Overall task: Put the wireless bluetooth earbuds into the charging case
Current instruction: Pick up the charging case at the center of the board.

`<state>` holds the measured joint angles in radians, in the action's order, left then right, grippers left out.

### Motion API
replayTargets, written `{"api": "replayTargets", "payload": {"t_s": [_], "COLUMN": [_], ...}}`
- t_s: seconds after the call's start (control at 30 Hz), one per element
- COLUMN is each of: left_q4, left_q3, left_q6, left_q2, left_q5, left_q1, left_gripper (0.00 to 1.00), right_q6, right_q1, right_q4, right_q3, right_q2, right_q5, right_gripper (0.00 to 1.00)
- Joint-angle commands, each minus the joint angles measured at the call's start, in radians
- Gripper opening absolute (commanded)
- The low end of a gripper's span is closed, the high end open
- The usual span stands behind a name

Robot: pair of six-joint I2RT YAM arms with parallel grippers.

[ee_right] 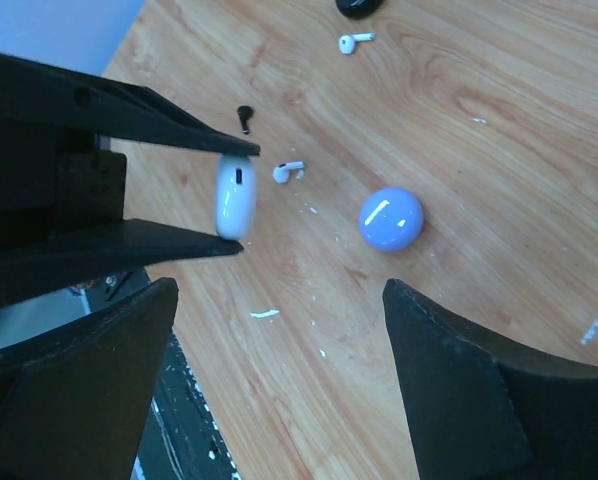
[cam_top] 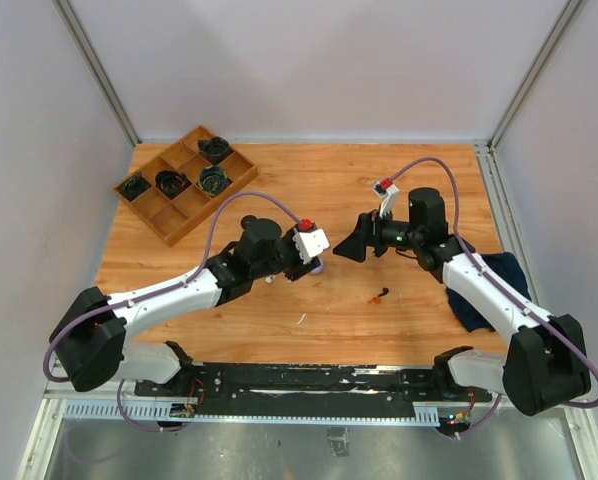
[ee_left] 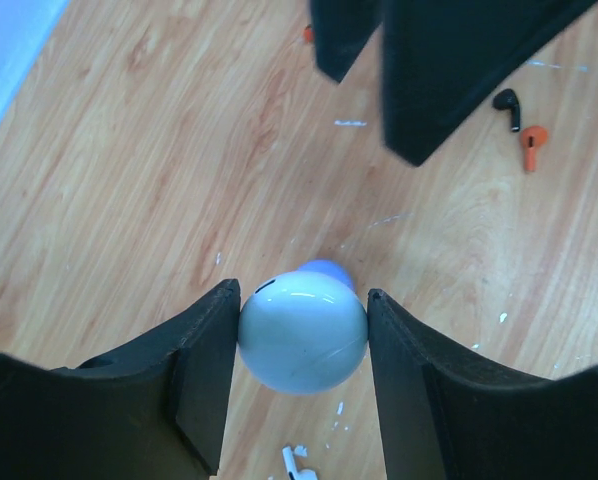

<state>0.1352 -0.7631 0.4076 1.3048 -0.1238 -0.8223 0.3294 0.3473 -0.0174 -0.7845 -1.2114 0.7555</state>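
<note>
Though unclear overhead, left fingers (ee_left: 201,380) pinch case (ee_left: 301,335) (white).

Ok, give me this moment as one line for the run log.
left gripper: shut on white case | right gripper: open, empty | purple case, white earbud, black earbud: loose on table

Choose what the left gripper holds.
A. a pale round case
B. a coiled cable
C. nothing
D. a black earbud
A: in the left wrist view the left gripper presses on both sides of the case, while the black earbud lies apart on the table.
</note>
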Motion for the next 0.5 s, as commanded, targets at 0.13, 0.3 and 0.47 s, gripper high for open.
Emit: {"api": "replayTargets", "payload": {"t_s": [0.13, 0.3, 0.47], "left_q4": [0.094, 0.094, 0.095], "left_q3": [0.014, 0.002, -0.005], "left_q6": [0.104, 0.111, 0.109], "left_q2": [-0.047, -0.035, -0.024], "left_q5": [-0.091, -0.098, -0.103], "left_q1": [-0.043, -0.053, -0.063], "left_gripper": [0.44, 0.43, 0.43], "right_q6": [0.047, 0.033, 0.029], "right_q1": [0.016, 0.067, 0.085], "right_q4": [-0.049, -0.049, -0.049], "right_q3": [-0.065, -0.093, -0.108], "right_q2": [-0.068, -0.096, -0.123], "right_q5": [0.156, 0.167, 0.164], "right_gripper": [0.78, 0.76, 0.71]}}
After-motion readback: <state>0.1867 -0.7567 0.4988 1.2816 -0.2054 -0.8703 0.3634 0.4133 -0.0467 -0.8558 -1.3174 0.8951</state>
